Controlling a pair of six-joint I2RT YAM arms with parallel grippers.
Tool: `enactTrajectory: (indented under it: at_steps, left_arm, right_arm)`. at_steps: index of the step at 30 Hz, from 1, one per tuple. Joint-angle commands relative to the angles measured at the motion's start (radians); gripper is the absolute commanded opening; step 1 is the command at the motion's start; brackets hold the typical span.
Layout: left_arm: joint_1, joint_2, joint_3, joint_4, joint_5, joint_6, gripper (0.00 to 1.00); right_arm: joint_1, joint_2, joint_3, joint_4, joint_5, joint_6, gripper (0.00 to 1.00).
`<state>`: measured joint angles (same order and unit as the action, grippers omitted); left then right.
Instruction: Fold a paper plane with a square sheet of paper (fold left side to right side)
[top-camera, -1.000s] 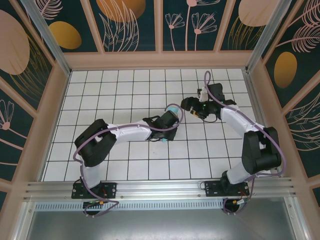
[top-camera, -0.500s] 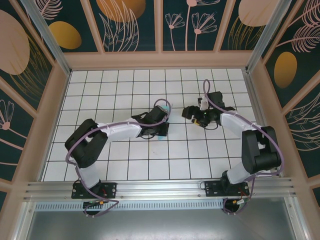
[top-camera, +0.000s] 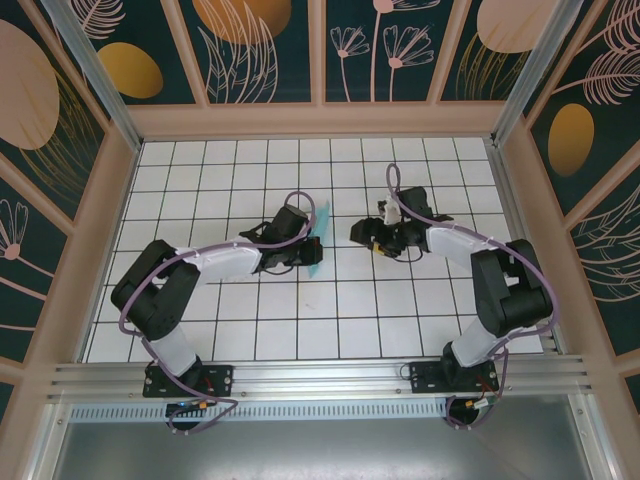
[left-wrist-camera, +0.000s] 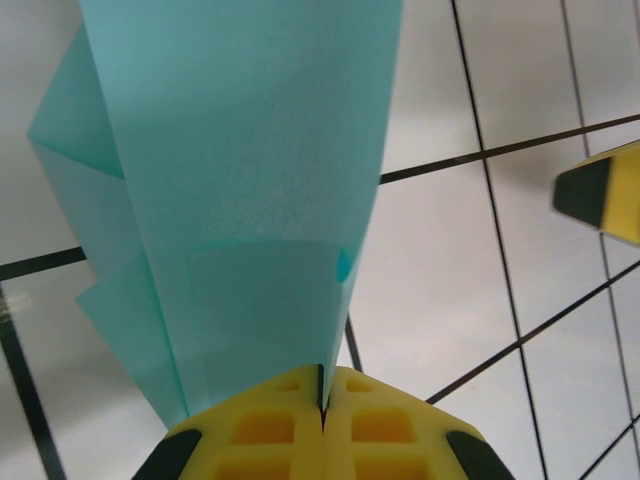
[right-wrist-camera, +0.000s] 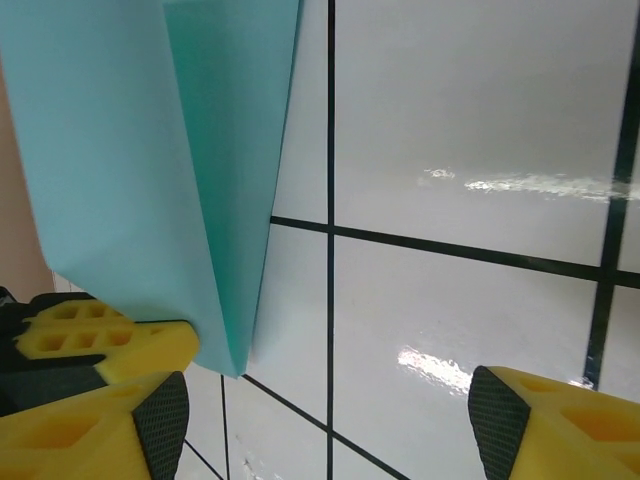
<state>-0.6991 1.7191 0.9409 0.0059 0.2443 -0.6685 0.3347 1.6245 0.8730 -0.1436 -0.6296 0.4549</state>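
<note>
Left hand (left-wrist-camera: 322, 415): pinched shut on the paper sheet (left-wrist-camera: 240, 180).
Paper sheet: folded, at the left hand's 2 o'clock, between both hands.
Right hand (right-wrist-camera: 330, 400): wide open, empty.
Risk: with a single pinch, the limp sheet could sag and skew the crease.

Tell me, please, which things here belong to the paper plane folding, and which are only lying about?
Belong to the job: folded light turquoise sheet of paper, pinched in the shut left gripper; open right gripper beside it.

Only surroundings: white grid-tiled table top; dark flower-patterned wall panels; metal rail at the near edge.
</note>
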Motion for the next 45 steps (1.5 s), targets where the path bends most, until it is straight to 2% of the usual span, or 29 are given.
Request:
enactTrajectory:
  at_steps: [1, 8, 11, 13, 15, 19, 24, 28, 31, 33, 37, 40, 45]
  left_arm:
    - [0.011, -0.012, -0.013, 0.06, 0.062, -0.023, 0.0]
    - [0.01, 0.026, 0.019, 0.033, 0.062, -0.007, 0.02]
    - [0.01, 0.03, 0.019, 0.034, 0.071, -0.003, 0.11]
    - [0.01, 0.027, 0.018, 0.038, 0.078, -0.002, 0.21]
    - [0.011, 0.017, 0.018, 0.043, 0.092, 0.0, 0.26]
    - [0.01, -0.045, 0.017, 0.051, 0.12, 0.011, 0.4]
    - [0.013, -0.136, 0.024, 0.007, 0.123, 0.048, 0.49]
    - [0.049, -0.208, -0.002, -0.033, 0.078, 0.041, 0.55]
    - [0.106, -0.244, -0.059, -0.039, 0.059, 0.011, 0.56]
    - [0.138, -0.239, -0.09, -0.025, 0.079, -0.006, 0.51]
    - [0.16, -0.189, -0.118, 0.012, 0.105, -0.032, 0.5]
    - [0.168, -0.133, -0.119, 0.041, 0.12, -0.032, 0.54]
    - [0.168, -0.051, -0.095, 0.126, 0.213, -0.036, 0.55]
  right_arm:
    - [0.016, 0.019, 0.019, 0.07, -0.029, 0.026, 0.76]
    - [0.022, 0.011, -0.017, 0.205, -0.101, 0.097, 0.77]
    - [0.023, 0.01, -0.024, 0.249, -0.113, 0.138, 0.8]
    - [0.03, 0.024, -0.023, 0.286, -0.131, 0.172, 0.82]
    - [0.039, 0.042, -0.014, 0.308, -0.143, 0.192, 0.83]
    - [0.063, 0.079, 0.017, 0.314, -0.14, 0.203, 0.85]
    - [0.074, 0.107, 0.046, 0.325, -0.153, 0.207, 0.85]
    - [0.08, 0.117, 0.063, 0.302, -0.138, 0.197, 0.85]
    - [0.081, 0.12, 0.07, 0.274, -0.121, 0.18, 0.85]
    - [0.081, 0.11, 0.076, 0.235, -0.089, 0.154, 0.85]
    - [0.078, 0.091, 0.088, 0.168, -0.044, 0.113, 0.85]
    - [0.077, 0.078, 0.086, 0.142, -0.027, 0.095, 0.85]
    - [0.07, 0.07, 0.072, 0.131, -0.024, 0.085, 0.84]
